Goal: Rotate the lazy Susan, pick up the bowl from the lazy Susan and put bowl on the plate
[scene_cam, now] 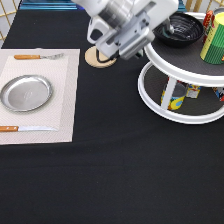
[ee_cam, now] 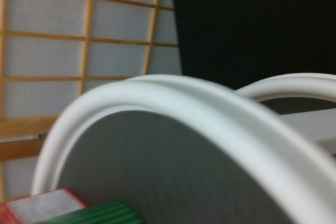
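Sitting on the upper tier of the large white two-tier lazy Susan point(scene_cam: 185, 112) with dark grey shelves, at the exterior view's top right, the glossy black shallow bowl point(scene_cam: 179, 27) is unlifted; the robot gripper point(scene_cam: 167, 22) is at its near rim, fingers apart. Risks, as judged: a shallow rim grip could slip, the turntable could rotate under a push, and the green-and-yellow can point(scene_cam: 214, 37) beside the bowl could be knocked. Room: bare black table point(scene_cam: 110, 170) lies between the turntable and the shiny silver metal plate point(scene_cam: 25, 93) on the pale placemat point(scene_cam: 65, 100), flanked by an orange-handled fork point(scene_cam: 37, 57) and knife point(scene_cam: 27, 129); a round wooden coaster point(scene_cam: 97, 57) lies nearby.

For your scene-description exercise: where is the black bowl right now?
In the exterior view, the bowl sits at the top right, on the upper tier of the lazy Susan, beside a green can, with the robot's hand close on its left.
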Available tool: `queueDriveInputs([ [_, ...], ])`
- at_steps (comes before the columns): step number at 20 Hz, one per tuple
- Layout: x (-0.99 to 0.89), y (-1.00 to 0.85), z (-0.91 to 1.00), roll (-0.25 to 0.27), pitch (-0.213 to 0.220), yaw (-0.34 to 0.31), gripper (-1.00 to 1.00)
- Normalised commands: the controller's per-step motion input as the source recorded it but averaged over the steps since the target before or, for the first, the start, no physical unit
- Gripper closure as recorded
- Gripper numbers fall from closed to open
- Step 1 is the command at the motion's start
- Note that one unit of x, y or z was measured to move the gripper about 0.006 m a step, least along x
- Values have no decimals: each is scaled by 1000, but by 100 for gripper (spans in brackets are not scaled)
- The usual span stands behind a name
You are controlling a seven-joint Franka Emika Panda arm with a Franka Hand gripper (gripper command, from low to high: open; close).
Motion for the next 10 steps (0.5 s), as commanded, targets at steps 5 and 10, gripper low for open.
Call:
queueDriveInputs([
  [5,-983,231,458,-67,-199,13,-100],
  [10,-1000,124,179,-88,-167,33,-100],
])
